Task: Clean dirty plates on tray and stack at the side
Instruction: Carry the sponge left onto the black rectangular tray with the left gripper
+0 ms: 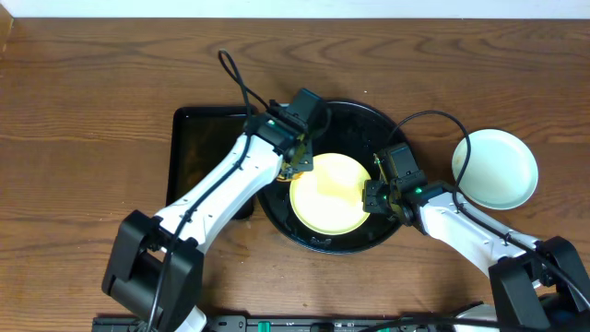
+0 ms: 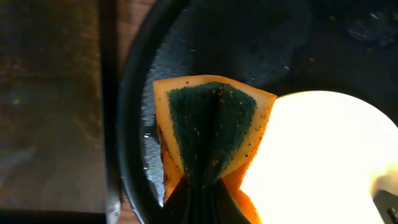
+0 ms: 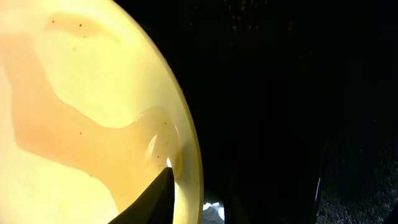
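Note:
A pale yellow plate (image 1: 329, 192) lies in the large round black tray (image 1: 369, 120). My left gripper (image 1: 297, 162) is shut on a green-and-yellow sponge (image 2: 211, 134), held at the plate's upper left edge over the tray floor. My right gripper (image 1: 376, 195) is partly open at the yellow plate's right rim (image 3: 189, 155), one finger inside, the other outside. A faint brownish film shows on the yellow plate (image 3: 81, 124) in the right wrist view. A pale mint-green plate (image 1: 495, 169) sits on the table to the right of the tray; any plate under it is hidden.
A rectangular black tray (image 1: 198, 152) lies left of the round tray, partly under my left arm. Cables run from both arms above the round tray. The wooden table (image 1: 83, 111) extends all around.

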Robot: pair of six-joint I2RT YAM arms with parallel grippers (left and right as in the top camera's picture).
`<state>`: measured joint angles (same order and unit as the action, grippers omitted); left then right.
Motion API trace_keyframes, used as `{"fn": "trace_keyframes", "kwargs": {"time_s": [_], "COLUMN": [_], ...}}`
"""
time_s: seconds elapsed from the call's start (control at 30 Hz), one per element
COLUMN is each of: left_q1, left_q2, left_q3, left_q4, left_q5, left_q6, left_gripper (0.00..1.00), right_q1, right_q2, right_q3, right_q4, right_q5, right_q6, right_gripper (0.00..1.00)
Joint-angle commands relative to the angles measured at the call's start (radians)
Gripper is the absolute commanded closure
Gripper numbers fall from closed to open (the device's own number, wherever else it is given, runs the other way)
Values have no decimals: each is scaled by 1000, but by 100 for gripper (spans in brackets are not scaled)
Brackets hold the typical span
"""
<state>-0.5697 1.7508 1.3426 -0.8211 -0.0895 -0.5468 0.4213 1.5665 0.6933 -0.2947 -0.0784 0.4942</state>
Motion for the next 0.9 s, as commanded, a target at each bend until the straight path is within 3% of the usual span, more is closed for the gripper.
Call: {"fn": "trace_keyframes", "kwargs": {"time_s": [0.0,0.2,0.3,0.4,0.87], "left_q1": [59,164,230,291,643], "left_q2": [2,2,2,2,200], "left_q3": [-2,-2,-2,-2,-2], "left_q4": [-15,-45,-47,-45,-4], "left_q5": [-29,-34,-35,-9,668], "left_q6": [15,19,38,59,462], "left_gripper": [92,92,92,92,93], "right_q1": [5,12,12,12,12], "right_q2": [23,24,24,24,24], "right_q3": [-9,-33,-35,-35,-35], "right_q4": [-12,-12,-8,0,3], "right_q5": [-19,-72,-72,-71,-72], "right_q6": [7,11,26,26,25], "right_gripper": [75,86,99,99,99]}}
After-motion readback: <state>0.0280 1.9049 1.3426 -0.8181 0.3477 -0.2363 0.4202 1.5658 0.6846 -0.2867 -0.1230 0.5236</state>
